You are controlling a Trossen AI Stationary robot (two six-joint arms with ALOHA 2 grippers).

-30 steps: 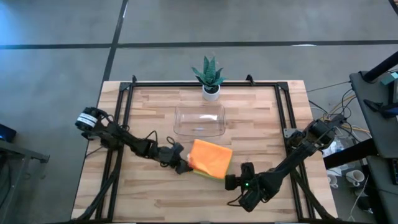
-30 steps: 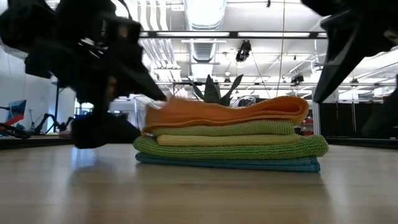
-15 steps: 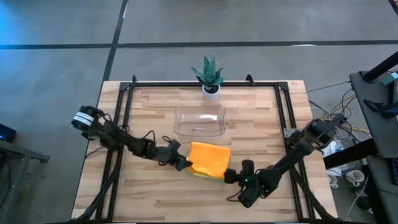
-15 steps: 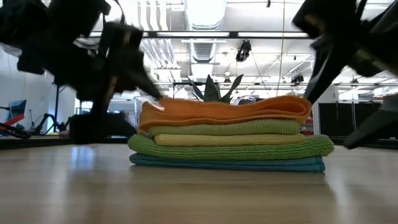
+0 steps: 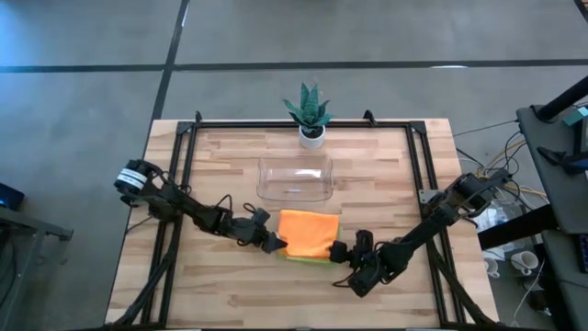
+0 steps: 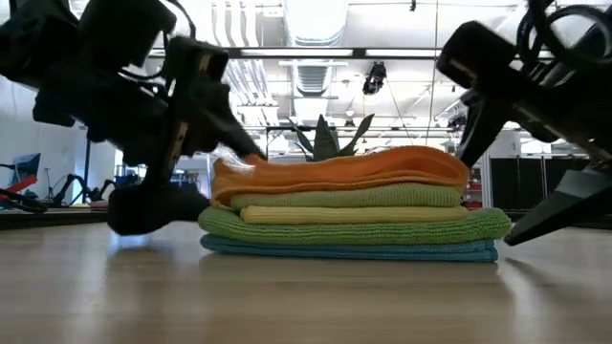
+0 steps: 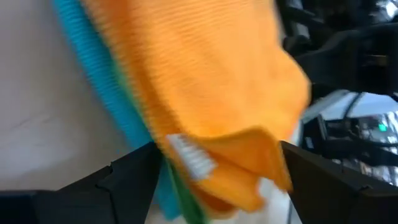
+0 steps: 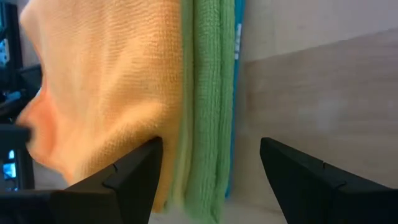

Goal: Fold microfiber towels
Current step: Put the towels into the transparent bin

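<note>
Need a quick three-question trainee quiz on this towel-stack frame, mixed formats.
1. True or false: the orange microfiber towel lies on top of the stack.
2. Which towel touches the wooden table? A) yellow B) light blue C) lime green
3. Fill in: both the left gripper and the right gripper are ___.

Key: 1 true. 2 B, the light blue microfiber towel. 3 open, one at each side of the stack.

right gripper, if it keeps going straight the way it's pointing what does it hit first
Most likely the side of the folded towel stack. The right gripper points at it with open jaws, and its wrist view shows the orange towel and the green layers straight ahead between the fingers.
</note>
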